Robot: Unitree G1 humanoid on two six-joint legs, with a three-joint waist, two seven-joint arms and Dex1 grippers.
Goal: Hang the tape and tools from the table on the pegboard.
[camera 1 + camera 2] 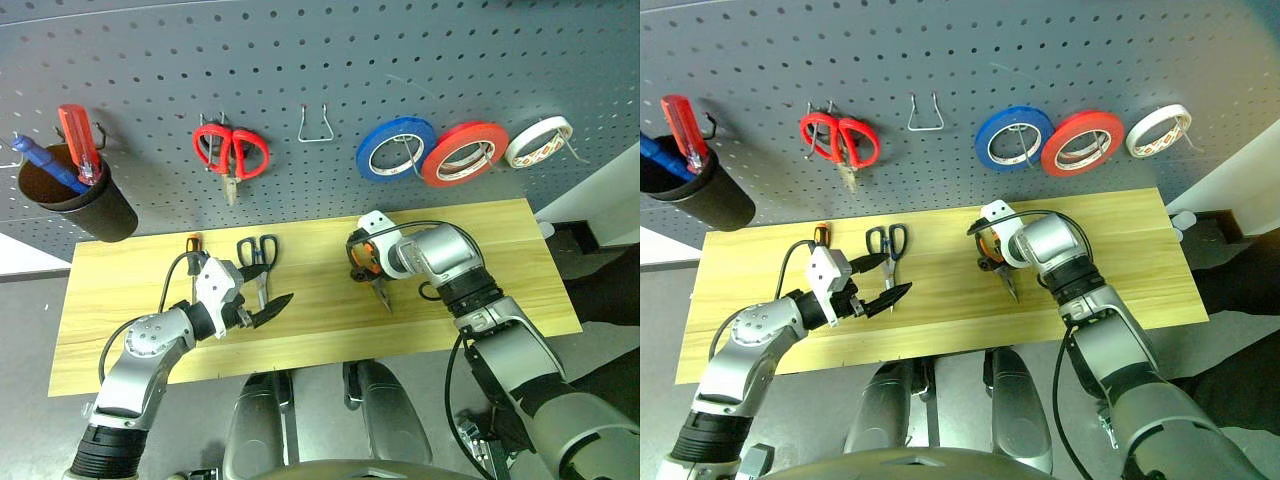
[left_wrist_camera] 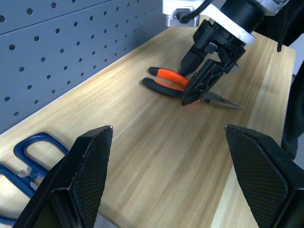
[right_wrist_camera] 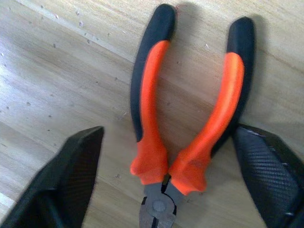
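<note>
Orange-and-black pliers point(image 3: 151, 118) lie flat on the light wood table point(image 1: 480, 250), nose toward the front edge. My right gripper point(image 3: 166, 137) points down over them, open, a finger on each side of the two handles; one pad point(image 3: 266, 166) touches a handle. To the left lie black-handled scissors point(image 1: 258, 250) and a slim orange-and-black screwdriver point(image 1: 193, 248). My left gripper point(image 1: 266, 290) hovers open and empty just in front of the scissors. The red tape point(image 1: 463, 153) hangs on the grey pegboard point(image 1: 320, 60).
On the pegboard hang red-handled scissors point(image 1: 230, 150), a blue roll point(image 1: 395, 148) and a white roll point(image 1: 540, 140). A bare wire hook point(image 1: 316, 125) sits between them. A black cup point(image 1: 85, 205) at the far left holds a red-handled screwdriver point(image 1: 78, 140).
</note>
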